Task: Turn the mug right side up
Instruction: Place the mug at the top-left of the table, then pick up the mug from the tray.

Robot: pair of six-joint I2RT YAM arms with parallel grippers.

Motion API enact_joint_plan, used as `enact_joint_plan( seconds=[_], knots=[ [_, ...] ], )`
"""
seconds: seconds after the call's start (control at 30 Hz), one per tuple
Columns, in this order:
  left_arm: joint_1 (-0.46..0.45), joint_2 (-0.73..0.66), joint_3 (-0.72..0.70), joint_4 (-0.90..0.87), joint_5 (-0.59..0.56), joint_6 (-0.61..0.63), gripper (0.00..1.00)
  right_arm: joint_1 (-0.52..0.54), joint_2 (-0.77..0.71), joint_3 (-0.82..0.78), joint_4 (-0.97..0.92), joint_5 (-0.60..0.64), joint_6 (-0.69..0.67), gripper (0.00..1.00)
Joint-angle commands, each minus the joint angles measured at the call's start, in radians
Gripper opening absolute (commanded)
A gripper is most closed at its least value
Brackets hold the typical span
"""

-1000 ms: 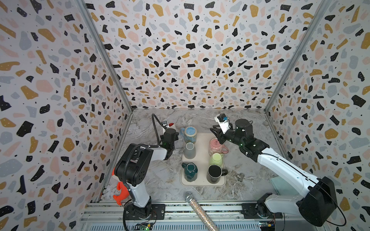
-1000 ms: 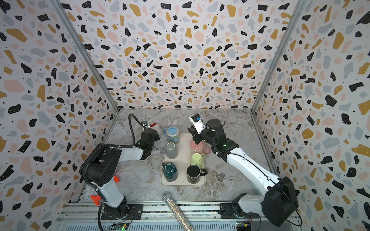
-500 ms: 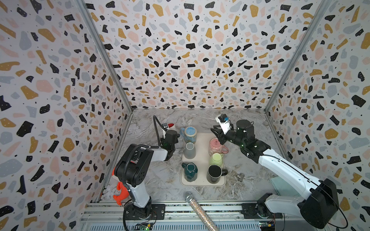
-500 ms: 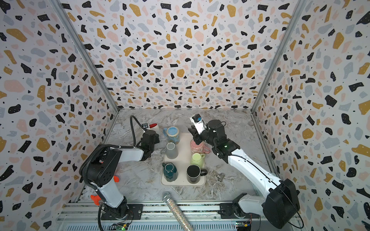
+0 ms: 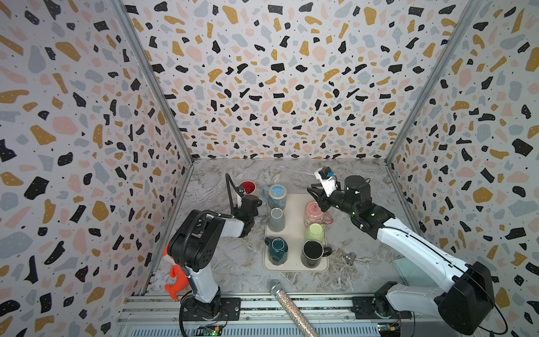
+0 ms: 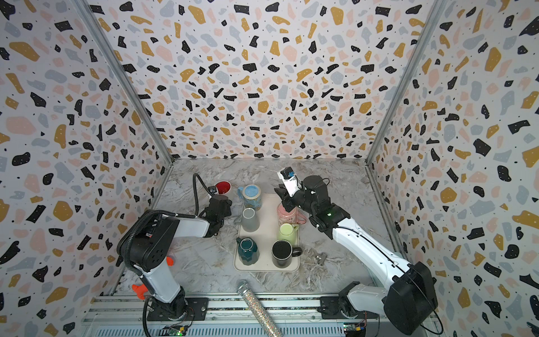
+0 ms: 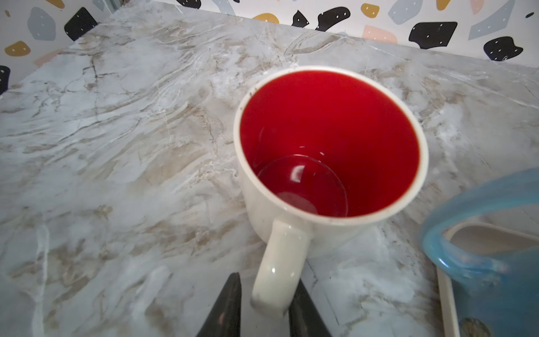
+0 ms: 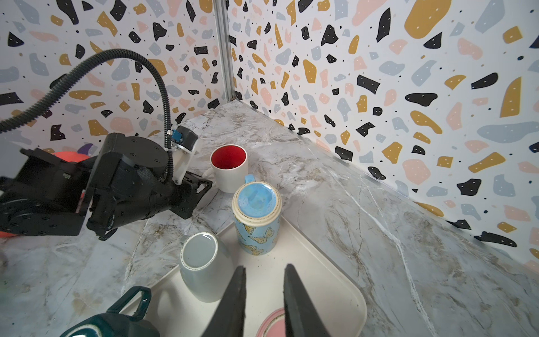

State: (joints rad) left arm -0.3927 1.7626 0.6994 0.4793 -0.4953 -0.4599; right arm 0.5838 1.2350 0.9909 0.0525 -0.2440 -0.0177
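Observation:
The mug point(image 5: 247, 186) point(image 6: 223, 186) point(image 7: 329, 146) point(image 8: 229, 166), white with a red inside, stands upright on the marble table, left of the tray. Its handle points at my left gripper point(image 5: 244, 195) point(image 7: 267, 280). That gripper's jaws straddle the handle tip and are open, with a gap showing on one side. My right gripper point(image 5: 310, 192) point(image 8: 264, 268) hovers open and empty over the tray's far right. A pink upside-down mug point(image 5: 314, 214) point(image 8: 271, 324) sits just below it.
The cream tray point(image 5: 293, 233) point(image 8: 320, 277) holds an upside-down blue butterfly mug point(image 5: 277, 195), a grey mug point(image 5: 275, 218), a teal mug point(image 5: 275, 251), a green mug point(image 5: 315, 233) and an upright black mug point(image 5: 312, 253). A glitter microphone point(image 5: 287, 303) lies at the front edge.
My left gripper's jaws have parted around the mug's handle. The mug has tipped from a tilt to stand upright. The right arm has hardly moved.

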Motion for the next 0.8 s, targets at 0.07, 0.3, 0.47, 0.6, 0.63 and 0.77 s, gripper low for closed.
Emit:
enact_joint_plan(
  seconds=[0.07, 0.3, 0.47, 0.6, 0.63, 0.77],
  knots=[
    [-0.036, -0.155, -0.051, -0.038, -0.002, -0.036, 0.3, -0.028, -0.008, 0.128, -0.2, -0.013, 0.086, 0.3],
    [-0.055, -0.449, -0.065, -0.199, 0.011, -0.041, 0.36, -0.173, 0.096, 0.375, -0.595, -0.042, 0.311, 0.6],
    [-0.056, -0.62, -0.017, -0.305, 0.049, -0.027, 0.45, -0.32, 0.136, 0.36, -0.657, -0.214, 0.448, 0.72],
    [-0.055, -0.658, 0.061, -0.378, 0.095, 0.0, 0.48, -0.438, 0.152, 0.236, -0.6, -0.4, 0.588, 0.73],
    [-0.056, -0.658, 0.08, -0.395, 0.107, 0.004, 0.48, -0.46, 0.15, 0.203, -0.579, -0.435, 0.625, 0.72],
    [-0.055, -0.657, 0.118, -0.414, 0.153, -0.003, 0.48, -0.534, 0.141, 0.08, -0.492, -0.558, 0.763, 0.7]
  ],
)
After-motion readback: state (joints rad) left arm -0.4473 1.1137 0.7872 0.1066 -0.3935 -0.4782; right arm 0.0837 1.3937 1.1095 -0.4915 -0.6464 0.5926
